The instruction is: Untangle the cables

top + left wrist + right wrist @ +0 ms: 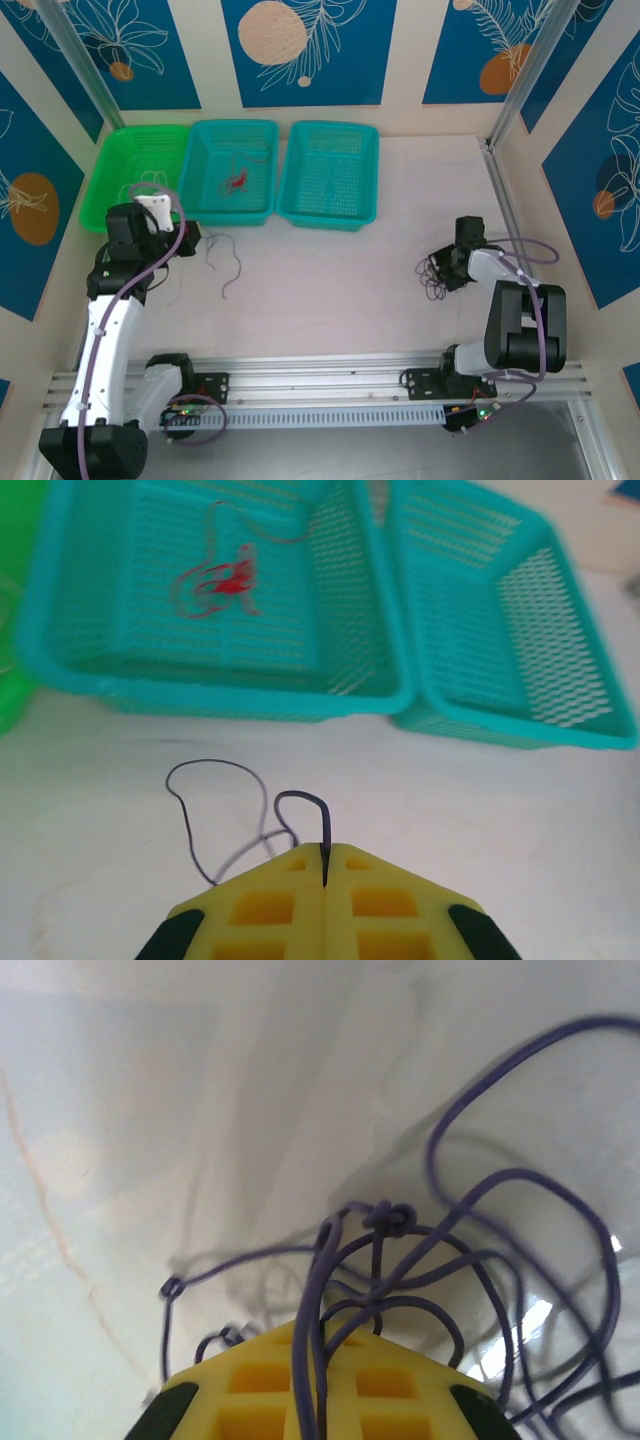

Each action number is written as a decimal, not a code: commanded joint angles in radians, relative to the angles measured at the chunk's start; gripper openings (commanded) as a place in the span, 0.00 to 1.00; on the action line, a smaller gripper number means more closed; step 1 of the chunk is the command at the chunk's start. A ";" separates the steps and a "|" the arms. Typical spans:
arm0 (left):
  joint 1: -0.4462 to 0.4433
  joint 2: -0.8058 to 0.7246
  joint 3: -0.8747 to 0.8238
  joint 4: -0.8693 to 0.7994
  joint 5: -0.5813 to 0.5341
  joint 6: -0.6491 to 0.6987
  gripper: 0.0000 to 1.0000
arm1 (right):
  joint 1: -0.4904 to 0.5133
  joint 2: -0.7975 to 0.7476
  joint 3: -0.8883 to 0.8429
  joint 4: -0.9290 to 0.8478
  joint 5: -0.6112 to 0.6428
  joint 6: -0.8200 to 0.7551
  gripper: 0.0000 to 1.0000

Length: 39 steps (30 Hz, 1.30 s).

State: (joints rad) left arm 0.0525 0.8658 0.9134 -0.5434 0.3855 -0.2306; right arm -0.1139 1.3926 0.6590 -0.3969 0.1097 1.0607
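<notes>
Left claw (pixel 326 852): clamped shut, blocky yellow pads (pixel 300 865) pressed flat on the end of a thin, limp, dark purple-black wire (pixel 300 795). Probably pinched at the tip so as to drag one free length clear. Curls just ahead of the pads in two loose loops over the pale matt table (pixel 480 810), touching no other strand. Looks already separated.

Farther ahead and a little left of that claw, inside a teal plastic lattice basket (pixel 200 695): a thin red wire (pixel 225 580), crumpled into a small clump with one long tail. Ahead and to the right, pressed against the first: a second teal lattice basket (pixel 520 730), with no wire to be made out in it. Off to the far left: a bright green mesh basket (pixel 100 200) with what seems a faint whitish loop (pixel 150 185) inside. Suggests sorting by colour, one basket each.

Right claw (pixel 322 1345): closed as well, nipping a few strands of a purple-black tangle of thin wire (pixel 325 1260). Fans out ahead and to the right in springy, overlapping loops, with a tight knot (pixel 390 1217) just ahead of the fingertips. Likely gripped close to the knot to anchor it while a strand gets worked loose. Smooth, round, rubbery-looking sheath, holding its curves rather than lying flat. Rests on the table, well apart from the left claw and the baskets.
</notes>
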 commanded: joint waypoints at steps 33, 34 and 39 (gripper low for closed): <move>-0.379 0.846 1.344 0.195 0.024 -0.106 0.00 | 0.348 -0.440 0.398 -0.225 -0.040 -0.145 0.84; -0.384 0.892 1.388 0.171 0.004 -0.104 0.00 | 0.352 -0.448 0.396 -0.224 -0.041 -0.147 0.90; -0.418 1.063 1.519 0.077 -0.061 -0.098 0.00 | 0.356 -0.479 0.390 -0.244 -0.031 -0.159 0.92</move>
State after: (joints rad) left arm -0.3367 1.8782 2.3737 -0.3855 0.3878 -0.3569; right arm 0.2363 0.9386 1.0340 -0.6216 0.0776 0.9218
